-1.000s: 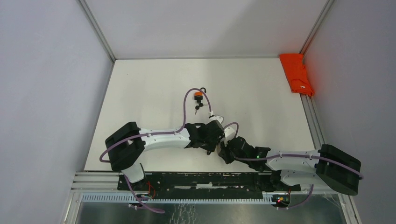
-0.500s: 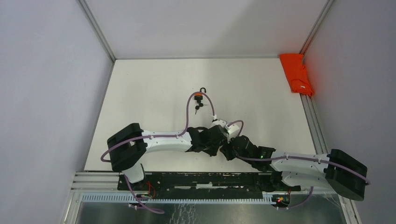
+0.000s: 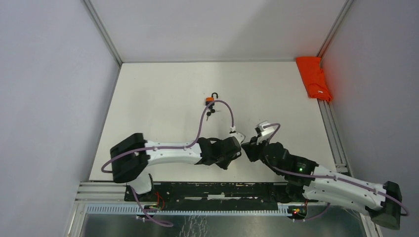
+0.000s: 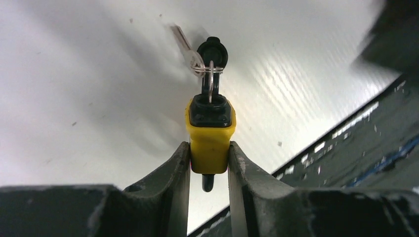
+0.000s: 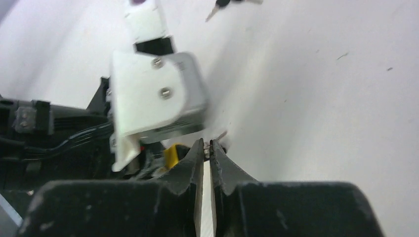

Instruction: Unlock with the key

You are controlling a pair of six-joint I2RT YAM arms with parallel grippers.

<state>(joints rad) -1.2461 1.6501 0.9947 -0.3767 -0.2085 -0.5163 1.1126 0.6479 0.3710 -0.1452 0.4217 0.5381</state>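
- The white table (image 3: 163, 89) is lying bare across most of its top. A crumpled orange cloth (image 3: 314, 79) is sitting at its far right corner.
- The left arm (image 3: 173, 150) is stretching in from the left and the right arm (image 3: 341, 185) from the right. The two are meeting nose to nose near the front middle of the table.
- The left claw (image 4: 208, 150) is clamping a small yellow padlock (image 4: 210, 138) by its flat sides and holding it up off the table. The shackle end is tucking back between the fingers, so I cannot tell whether it has sprung.
- The right claw (image 5: 207, 145) is standing only a slit apart and gripping nothing.
- A second, orange padlock (image 3: 210, 100) is lying well apart, further back on the table.
- A black-headed key (image 4: 212, 52) is sitting in the yellow padlock's keyway and sticking straight out of the lock, away from the left claw. Its long axis is running in line with the left fingers.
- A spare silver key (image 4: 184, 42) is dangling from the same ring, off to one side.
- The relation that matters is this:
  - The key's head is pointing mostly down towards the table, not towards the right claw, which is by far the nearer free one, just beside it.
  - From the right wrist, the lock is showing a little left of the fingertips and just beyond them.
- I judge that the right claw needs to spread wider, line up on that axis, pinch the black head and twist about it. The dangling key could get in the way.
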